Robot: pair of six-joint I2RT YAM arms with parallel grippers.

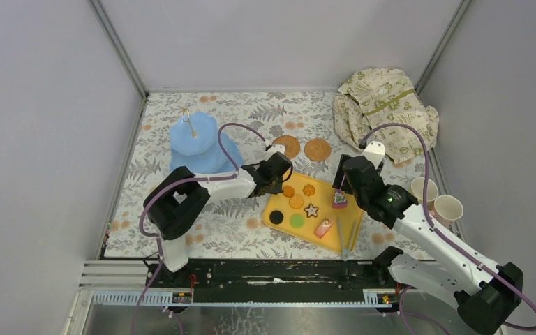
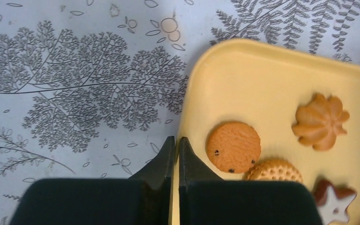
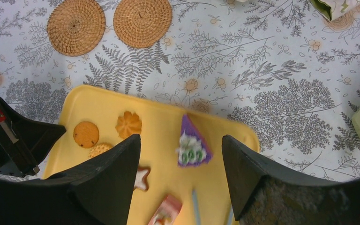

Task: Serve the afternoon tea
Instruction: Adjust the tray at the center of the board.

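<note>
Straight below the right gripper (image 3: pixel 180 140), whose jaws gape wide and hold nothing, a purple wedge of toy cake (image 3: pixel 192 143) lies on the smooth yellow tray (image 3: pixel 98 101). Its tip points away toward the woven coasters (image 3: pixel 76 26) (long axis across the closing line). Meanwhile the left gripper (image 2: pixel 176 143) is pinched tight on the tray's rim, beside the round biscuits (image 2: pixel 233 146)

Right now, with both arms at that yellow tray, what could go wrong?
The left tool looks clamped on the rim of the yellow tray; a tug could tilt it and slide the round biscuit and its neighbours. The right tool hangs open over the purple cake slice; coming down, one finger might knock the star biscuit beside it.
</note>
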